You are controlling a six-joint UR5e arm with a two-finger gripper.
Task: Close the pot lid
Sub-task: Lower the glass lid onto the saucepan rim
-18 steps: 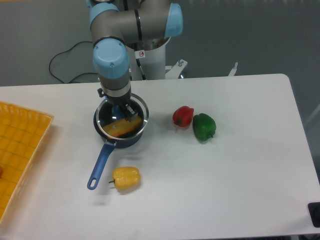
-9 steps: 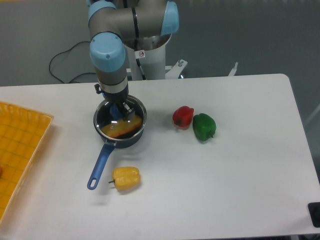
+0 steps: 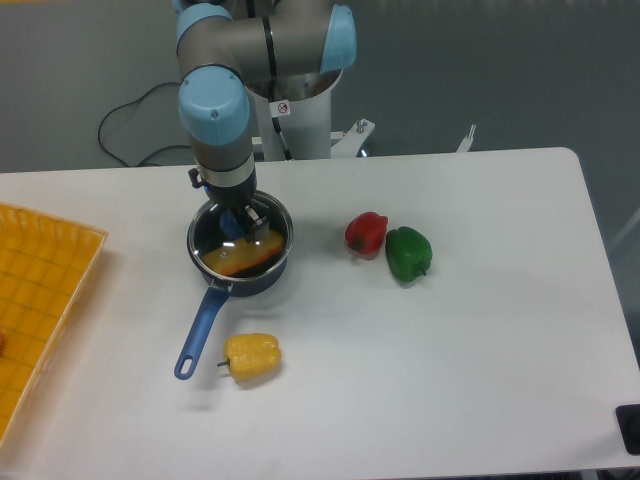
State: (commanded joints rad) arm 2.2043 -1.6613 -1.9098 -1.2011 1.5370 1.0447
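Note:
The dark blue pot (image 3: 264, 277) stands on the white table at left of centre, its long blue handle (image 3: 200, 330) pointing to the front left. The glass lid (image 3: 210, 233) with its silver rim lies over the pot's mouth, about level with it. An orange object (image 3: 243, 257) shows through the glass inside the pot. My gripper (image 3: 236, 219) reaches straight down over the lid's centre and is shut on the small blue knob (image 3: 231, 224). The wrist hides the back part of the lid.
A red pepper (image 3: 366, 233) and a green pepper (image 3: 409, 253) lie side by side right of the pot. A yellow pepper (image 3: 252, 356) lies in front of the pot, beside the handle's end. An orange tray (image 3: 40, 290) sits at the left table edge.
Over the last second my gripper moved slightly left and back with the lid, and the lid came level over the pot. Nothing has moved in the last half second.

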